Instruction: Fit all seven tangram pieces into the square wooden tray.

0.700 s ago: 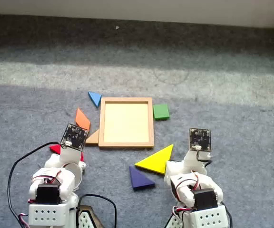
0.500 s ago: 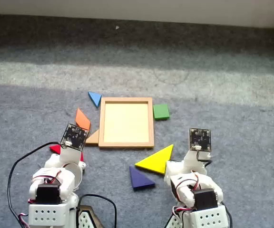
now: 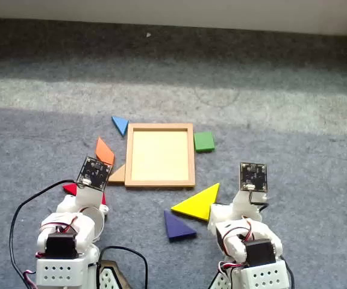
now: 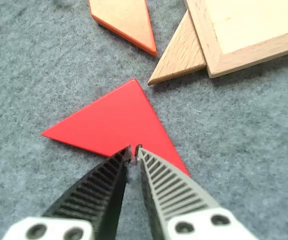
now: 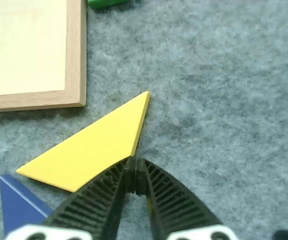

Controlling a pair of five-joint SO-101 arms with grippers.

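The square wooden tray point(image 3: 160, 126) lies on the grey carpet point(image 3: 282, 90) with all seven pieces outside it. A blue triangle point(image 3: 120, 124), orange parallelogram point(image 3: 105, 150), wooden triangle point(image 3: 118, 174) and red triangle point(image 4: 114, 122) lie to its left, a green square point(image 3: 204, 141) to its right, and a yellow triangle point(image 3: 199, 202) and dark blue triangle point(image 3: 177, 226) nearer the arms. The left gripper point(image 4: 133, 150) hangs over the red triangle and the right gripper point(image 5: 135, 172) over the yellow one, each with its fingers pressed together on nothing.

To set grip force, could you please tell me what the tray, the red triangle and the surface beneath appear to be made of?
The tray looks like pale unpainted wood, with faint grain on its rim. The red triangle has a smooth, even painted coat; probably wood underneath, but that is unconfirmed. The surface looks like grey short-pile carpet, fuzzy and matte.
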